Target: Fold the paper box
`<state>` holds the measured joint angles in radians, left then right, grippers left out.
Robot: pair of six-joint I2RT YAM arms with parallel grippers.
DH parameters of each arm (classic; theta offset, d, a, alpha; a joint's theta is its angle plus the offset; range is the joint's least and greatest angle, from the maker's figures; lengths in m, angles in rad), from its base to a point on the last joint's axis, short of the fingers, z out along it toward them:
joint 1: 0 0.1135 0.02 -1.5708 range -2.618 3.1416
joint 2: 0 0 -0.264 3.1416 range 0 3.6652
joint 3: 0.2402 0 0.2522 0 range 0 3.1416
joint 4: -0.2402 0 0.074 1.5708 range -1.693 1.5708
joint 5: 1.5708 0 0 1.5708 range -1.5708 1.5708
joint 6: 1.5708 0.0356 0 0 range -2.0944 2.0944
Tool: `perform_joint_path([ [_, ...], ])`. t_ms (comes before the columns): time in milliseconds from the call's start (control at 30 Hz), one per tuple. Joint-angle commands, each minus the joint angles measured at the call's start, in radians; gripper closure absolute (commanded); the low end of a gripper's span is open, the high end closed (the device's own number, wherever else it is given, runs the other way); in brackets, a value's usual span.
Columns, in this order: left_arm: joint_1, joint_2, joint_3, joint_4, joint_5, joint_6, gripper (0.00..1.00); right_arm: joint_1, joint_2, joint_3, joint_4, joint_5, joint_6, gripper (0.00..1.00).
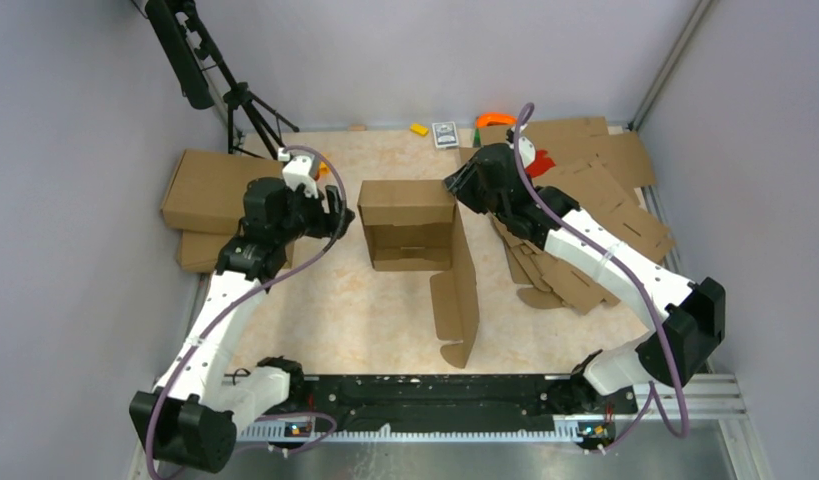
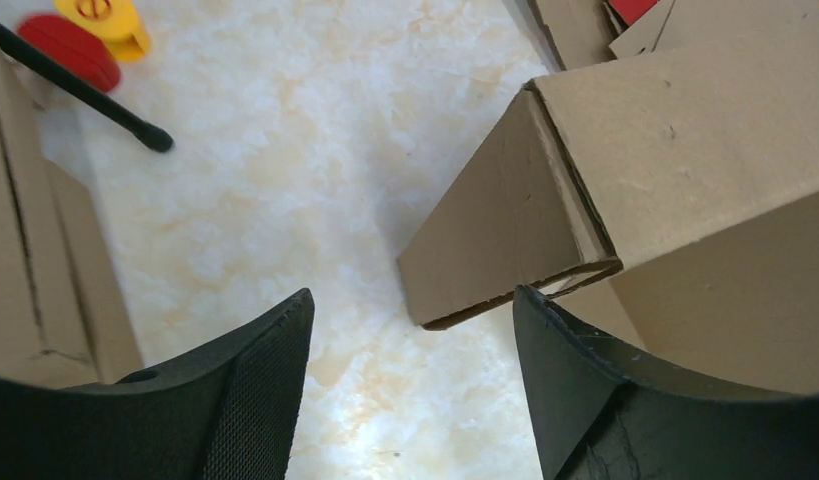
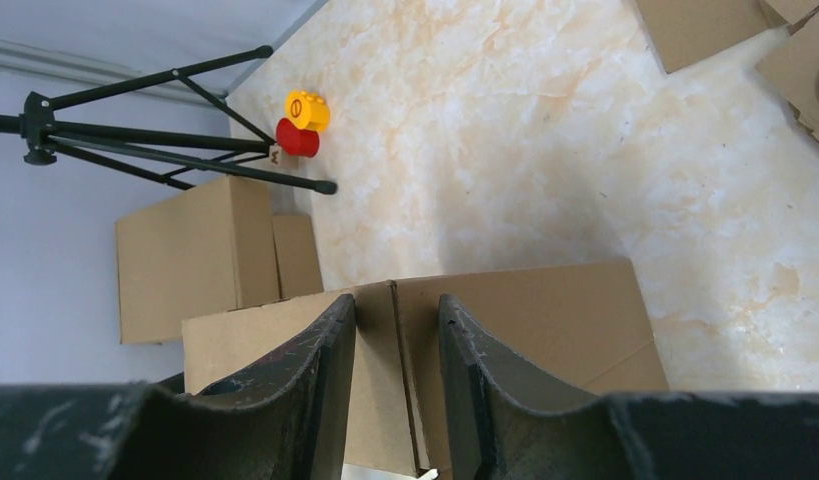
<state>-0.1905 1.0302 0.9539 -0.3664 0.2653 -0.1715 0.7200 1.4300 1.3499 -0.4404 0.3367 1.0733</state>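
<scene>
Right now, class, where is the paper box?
In the top view, the paper box sits mid-table, between the left hand and the right hand, with loose cardboard sheets to its right.

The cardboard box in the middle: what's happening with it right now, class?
Two arms are folding the paper box. It stands partly formed, with one long flap not yet folded. The right gripper straddles the box's far right corner; whether it grips is unclear. The left gripper hovers open beside the left wall, holding nothing.
</scene>
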Motion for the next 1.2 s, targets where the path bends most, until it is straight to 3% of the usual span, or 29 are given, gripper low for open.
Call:
perform_joint_path([
  [0, -0.003, -0.051, -0.01, 0.028, 0.016, 0.191, 0.27, 0.012, 0.018, 0.038, -0.033, -0.017, -0.031, 0.66],
  [167, -0.018, -0.112, -0.011, 0.02, 0.122, 0.364, 0.3, 0.011, 0.02, 0.037, -0.029, -0.018, -0.032, 0.66],
  [233, -0.028, -0.133, -0.006, 0.021, 0.2, 0.432, 0.19, 0.01, 0.019, 0.037, -0.03, -0.02, -0.032, 0.66],
  [267, -0.038, -0.144, -0.004, 0.021, 0.225, 0.466, 0.06, 0.01, 0.02, 0.038, -0.031, -0.021, -0.032, 0.66],
  [333, -0.061, -0.159, 0.007, 0.021, 0.23, 0.517, 0.01, 0.011, 0.02, 0.038, -0.03, -0.022, -0.032, 0.66],
  [600, -0.163, -0.19, 0.066, -0.004, 0.142, 0.744, 0.04, 0.01, 0.025, 0.041, -0.024, -0.03, -0.03, 0.66],
  [800, -0.312, -0.051, 0.173, -0.095, -0.018, 0.934, 0.07, 0.009, 0.026, 0.041, -0.018, -0.038, -0.025, 0.66],
  [900, -0.369, 0.022, 0.202, -0.132, -0.064, 0.976, 0.08, 0.01, 0.024, 0.042, -0.018, -0.037, -0.024, 0.66],
  [1033, -0.414, 0.047, 0.191, -0.082, -0.093, 1.001, 0.09, 0.01, 0.024, 0.045, -0.02, -0.038, -0.028, 0.66],
  [1167, -0.484, 0.091, 0.178, -0.01, -0.217, 1.039, 0.13, 0.009, 0.026, 0.044, -0.02, -0.043, -0.029, 0.66],
])
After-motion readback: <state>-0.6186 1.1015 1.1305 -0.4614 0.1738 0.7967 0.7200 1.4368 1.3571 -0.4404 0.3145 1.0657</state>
